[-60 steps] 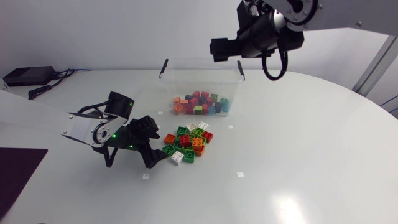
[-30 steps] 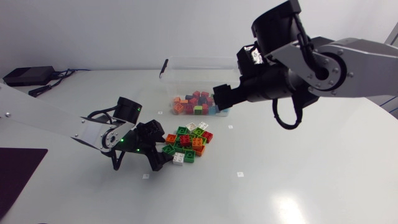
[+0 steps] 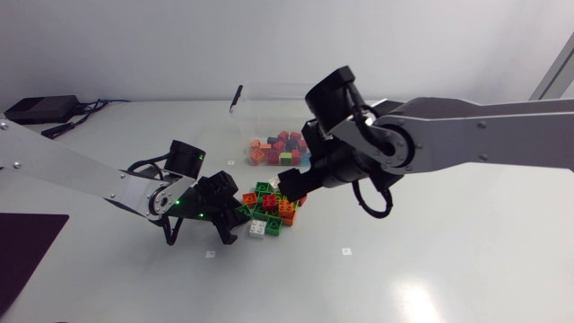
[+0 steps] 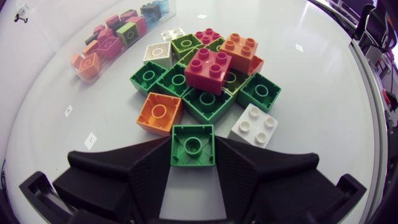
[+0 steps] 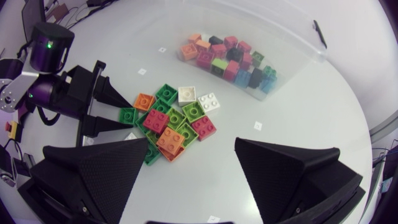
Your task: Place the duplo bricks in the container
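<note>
The left jaws stand closed on a small green plastic duplo brick [image 4: 192, 145], one wedge finger against each of two opposite walls. The brick lies hollow side up on the white desk [image 3: 430, 269], at the edge of a loose heap of coloured bricks [image 3: 269, 205]. Just ahead of it lie an orange upturned brick [image 4: 159, 113] and a white stud-up brick [image 4: 254, 124]; a crimson brick [image 4: 208, 65] tops the heap. The right jaws hang wide open above the far side of the same heap with nothing between them, the right arm [image 3: 448, 144] reaching in past the middle of the desk. Behind the heap and apart from it stands the clear plastic container [image 3: 269, 112], already holding a layer of mixed bricks along its front wall. The bricks look to be light, stiff moulded plastic with smooth, likely slippery walls: not fragile, but apt to squirt out of a skewed pinch. The flat opposite walls seem the best hold, taken square-on and low, as the left jaws have it. The studded top and hollow underside offer poorer purchase. Neighbours touching in the heap may be dragged along when one is lifted.
</note>
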You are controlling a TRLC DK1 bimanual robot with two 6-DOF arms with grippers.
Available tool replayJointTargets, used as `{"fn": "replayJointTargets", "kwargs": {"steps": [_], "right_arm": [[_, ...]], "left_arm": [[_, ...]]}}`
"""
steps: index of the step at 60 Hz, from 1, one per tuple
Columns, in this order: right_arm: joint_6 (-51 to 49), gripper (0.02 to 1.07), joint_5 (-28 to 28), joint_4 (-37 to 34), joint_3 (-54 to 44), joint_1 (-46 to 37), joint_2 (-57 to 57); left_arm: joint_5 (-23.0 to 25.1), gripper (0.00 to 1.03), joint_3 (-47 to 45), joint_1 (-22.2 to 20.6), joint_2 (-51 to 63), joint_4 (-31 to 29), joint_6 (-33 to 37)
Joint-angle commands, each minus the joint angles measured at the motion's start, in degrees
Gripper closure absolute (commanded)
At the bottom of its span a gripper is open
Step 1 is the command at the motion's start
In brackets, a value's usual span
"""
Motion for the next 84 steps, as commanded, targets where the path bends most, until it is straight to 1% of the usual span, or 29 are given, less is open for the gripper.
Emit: {"fn": "replayJointTargets", "kwargs": {"steps": [1,7,15,20,34,45,60,70,75,80,84], "right_arm": [[2.92,0.07,0.26,-1.82,1.95,1.34,3.24],[3.62,0.09,0.26,-3.75,4.15,1.95,6.23],[5.11,0.09,0.26,-7.35,8.37,2.04,10.28],[5.99,0.09,0.26,-9.90,11.18,2.04,12.74],[8.98,0.09,0.17,-14.30,15.31,2.22,18.27],[10.03,0.09,-0.09,-17.29,17.24,2.22,20.30],[11.09,0.12,-0.97,-17.99,19.88,2.22,23.20],[12.23,0.12,-1.14,-20.27,22.78,2.13,25.92],[12.76,0.16,-1.41,-20.71,23.48,1.95,26.97],[12.94,0.17,-1.49,-20.63,24.01,1.86,27.77],[13.29,0.22,-1.41,-20.45,24.10,1.60,28.12]], "left_arm": [[0.46,0.69,-1.46,0.50,-1.47,0.37,-1.03],[0.63,0.69,-2.60,0.94,-3.67,-0.43,-0.77],[0.81,0.69,-4.10,1.38,-8.24,-2.97,0.29],[0.81,0.69,-4.89,2.08,-12.37,-5.61,1.25],[0.81,0.69,-5.33,3.75,-20.19,-9.48,1.87],[0.81,0.69,-4.45,3.67,-23.62,-11.41,1.43],[0.81,0.69,-1.11,3.67,-28.19,-14.75,0.11],[0.72,0.69,2.58,3.58,-30.04,-16.86,-1.38],[0.63,0.69,5.22,3.40,-30.04,-17.65,-2.26],[0.55,0.69,7.50,3.14,-29.86,-18.44,-2.88],[0.46,0.69,8.82,2.87,-29.77,-18.88,-3.05]]}}
